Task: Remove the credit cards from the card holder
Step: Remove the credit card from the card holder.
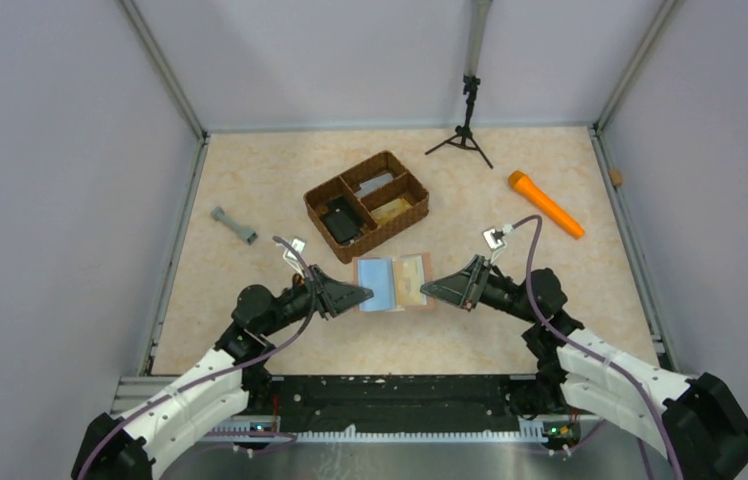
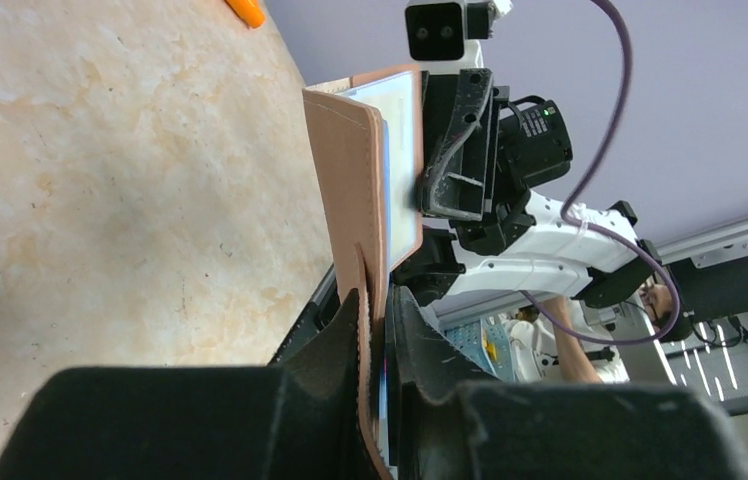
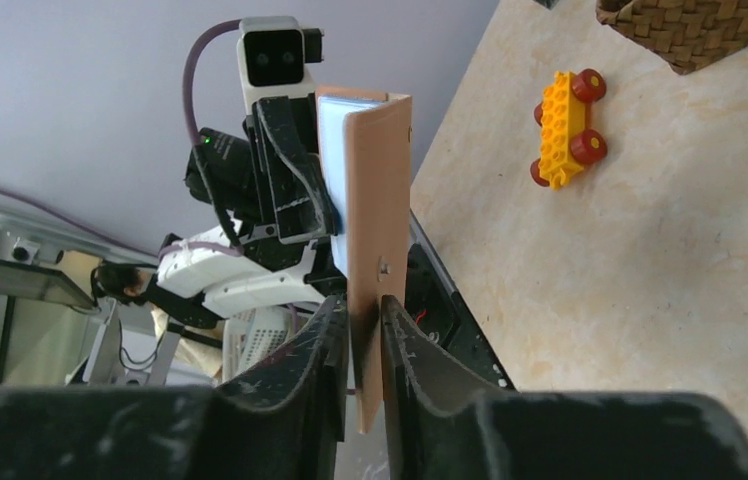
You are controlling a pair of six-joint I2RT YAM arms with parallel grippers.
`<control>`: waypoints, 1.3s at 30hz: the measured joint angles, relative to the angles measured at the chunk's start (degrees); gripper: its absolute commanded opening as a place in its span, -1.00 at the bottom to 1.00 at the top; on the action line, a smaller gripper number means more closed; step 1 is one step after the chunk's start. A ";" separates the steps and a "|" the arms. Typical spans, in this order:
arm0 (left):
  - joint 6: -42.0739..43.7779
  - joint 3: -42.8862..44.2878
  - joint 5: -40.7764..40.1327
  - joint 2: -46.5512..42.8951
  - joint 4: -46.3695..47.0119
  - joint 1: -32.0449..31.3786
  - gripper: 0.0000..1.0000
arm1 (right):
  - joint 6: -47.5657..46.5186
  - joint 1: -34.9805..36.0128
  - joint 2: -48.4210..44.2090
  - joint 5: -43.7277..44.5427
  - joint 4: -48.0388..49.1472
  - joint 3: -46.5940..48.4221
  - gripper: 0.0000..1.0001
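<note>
The left gripper (image 1: 363, 293) is pinching the left flap of the card holder (image 1: 394, 283), jaws pressed together on the leather; the holder is hanging spread open just on the near side of the woven basket (image 1: 365, 200), its long axis running arm to arm; the right gripper (image 1: 430, 290) is clamping the right flap, so both arms are equally near and neither seems free to draw cards.
</note>
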 measured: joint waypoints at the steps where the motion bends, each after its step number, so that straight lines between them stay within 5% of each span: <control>1: -0.09 -0.11 0.07 0.13 0.50 0.00 -1.00 | 0.87 0.00 0.70 -0.46 1.09 -0.09 -0.83; 14: -1.66 -2.27 0.76 -0.02 5.86 0.00 -1.00 | 6.58 0.00 1.79 -1.27 9.77 -1.51 -0.49; 25: -1.90 -3.39 1.22 -0.42 6.97 0.00 -1.00 | 8.76 -0.02 5.40 -2.14 14.64 -1.62 -1.00; 31: -1.92 -3.39 1.49 -0.39 7.32 0.00 -0.99 | 6.95 -0.02 5.51 -2.43 11.63 -1.11 -0.51; 39: -1.46 -3.34 2.16 -0.07 6.69 0.00 -0.99 | 0.98 -0.02 4.09 -3.80 0.31 1.20 -0.39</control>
